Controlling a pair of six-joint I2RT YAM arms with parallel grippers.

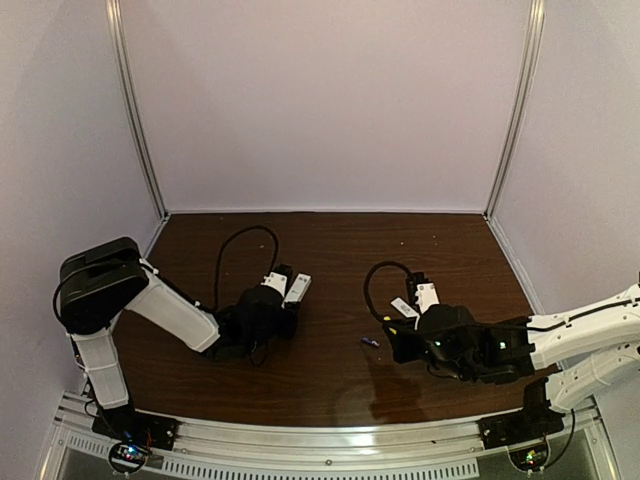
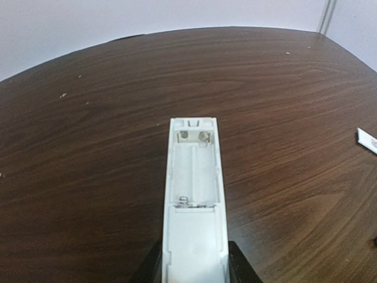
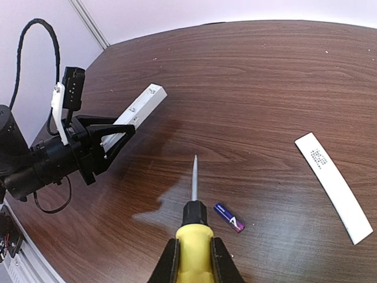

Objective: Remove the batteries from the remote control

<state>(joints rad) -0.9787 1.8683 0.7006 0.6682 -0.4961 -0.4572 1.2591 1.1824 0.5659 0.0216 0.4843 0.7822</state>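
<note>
Purple battery (image 3: 229,217), label too small

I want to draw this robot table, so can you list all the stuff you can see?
remote control: one, white, battery slot open and empty, in the left tool
battery: one seen, purple, lying on the table between the arms
cover strip: one, white, flat on the table
screwdriver: one, yellow handle, in the right tool
table: one, dark brown wood
left tool: one, black, gripping the remote control
right tool: one, black, gripping the screwdriver
</note>
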